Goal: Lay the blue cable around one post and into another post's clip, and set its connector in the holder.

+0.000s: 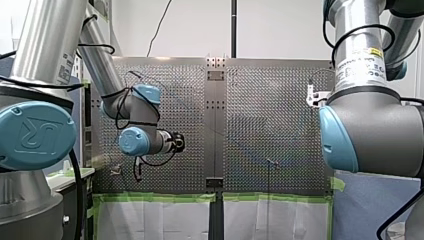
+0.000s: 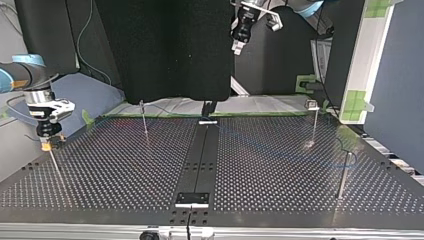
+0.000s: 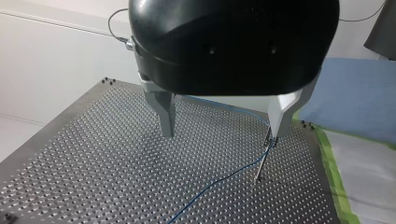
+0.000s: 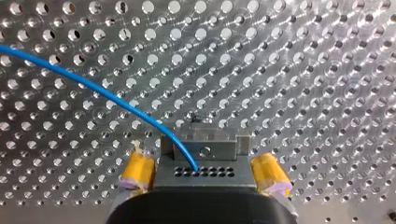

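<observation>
Connector (image 4: 205,151): apparently seated, between the released jaws of your right gripper (image 4: 204,172). Left gripper (image 3: 222,134): jaws spread, empty, blue cable (image 3: 219,181) ahead. Next: withdraw straight.

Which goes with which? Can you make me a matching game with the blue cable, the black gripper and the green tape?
Things:
1 thin blue cable
2 my left arm's black gripper
3 green tape strip

States or places:
A open
B along the perforated metal table's edge
C runs into the grey holed connector

Pairs: 1-C, 2-A, 3-B
</observation>
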Robot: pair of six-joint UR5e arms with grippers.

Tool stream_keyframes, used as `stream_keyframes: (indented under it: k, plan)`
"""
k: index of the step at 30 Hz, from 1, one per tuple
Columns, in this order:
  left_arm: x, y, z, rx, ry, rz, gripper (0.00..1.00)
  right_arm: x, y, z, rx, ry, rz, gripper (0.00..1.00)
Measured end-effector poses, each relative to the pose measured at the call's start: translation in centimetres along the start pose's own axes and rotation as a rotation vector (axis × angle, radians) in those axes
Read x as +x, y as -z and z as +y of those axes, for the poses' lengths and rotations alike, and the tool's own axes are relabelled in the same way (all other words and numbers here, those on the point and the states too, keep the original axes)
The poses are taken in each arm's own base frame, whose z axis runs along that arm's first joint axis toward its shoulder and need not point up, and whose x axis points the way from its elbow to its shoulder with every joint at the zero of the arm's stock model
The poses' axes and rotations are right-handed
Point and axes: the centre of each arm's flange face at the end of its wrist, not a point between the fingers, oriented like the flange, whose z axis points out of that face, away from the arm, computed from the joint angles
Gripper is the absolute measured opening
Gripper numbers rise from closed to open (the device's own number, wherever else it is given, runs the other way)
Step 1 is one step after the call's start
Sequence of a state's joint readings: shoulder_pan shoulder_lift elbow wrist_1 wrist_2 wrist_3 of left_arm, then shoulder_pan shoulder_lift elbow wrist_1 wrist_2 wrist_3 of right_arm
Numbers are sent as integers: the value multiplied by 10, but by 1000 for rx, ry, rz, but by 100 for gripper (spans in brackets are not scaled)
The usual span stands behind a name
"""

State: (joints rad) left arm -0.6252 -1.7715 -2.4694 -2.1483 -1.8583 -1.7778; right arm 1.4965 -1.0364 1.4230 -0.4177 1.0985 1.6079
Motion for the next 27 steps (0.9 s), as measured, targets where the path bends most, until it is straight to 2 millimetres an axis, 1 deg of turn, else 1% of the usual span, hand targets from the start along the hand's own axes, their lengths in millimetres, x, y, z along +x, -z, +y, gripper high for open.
stream_keyframes:
  k: [27]
  plan:
    - [0,0,0,0,0,1,100,0,1,5,-39,-1,0,100]
